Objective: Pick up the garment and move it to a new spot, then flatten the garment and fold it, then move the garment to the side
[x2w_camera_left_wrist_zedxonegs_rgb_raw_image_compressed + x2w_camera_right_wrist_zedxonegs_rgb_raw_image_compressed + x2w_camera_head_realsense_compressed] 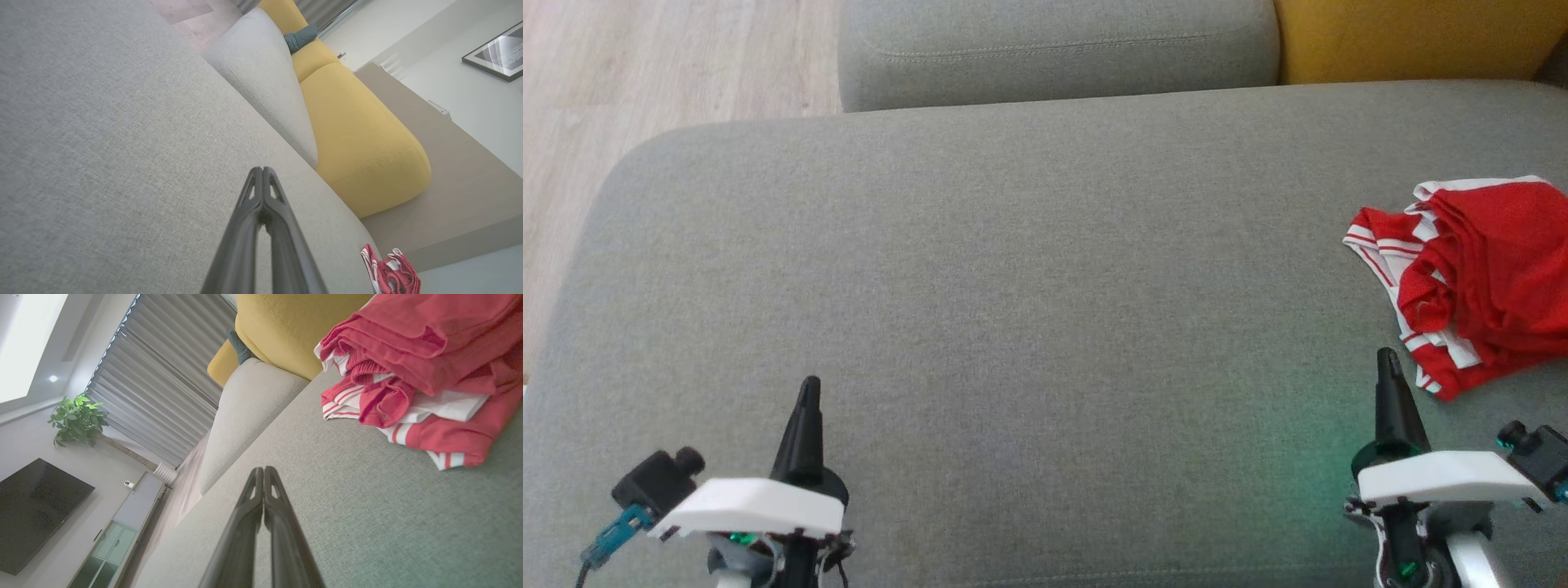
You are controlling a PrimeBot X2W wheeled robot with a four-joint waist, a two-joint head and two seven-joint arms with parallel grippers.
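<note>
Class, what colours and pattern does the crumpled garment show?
The garment is red with white striped trim, clearest in the right wrist view.

Red garment (1486, 269) with white stripes lies folded on the grey cushion's right edge.

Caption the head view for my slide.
Both shut, the dark-fingered left gripper and right gripper point across a grey fabric sofa cushion; a crumpled red-and-white garment lies ahead of the right one.

The left gripper (809, 384) sits low at the robot's left, fingers pressed together, pointing forward; the right gripper (1387, 356) mirrors it, likewise closed and empty.
</note>
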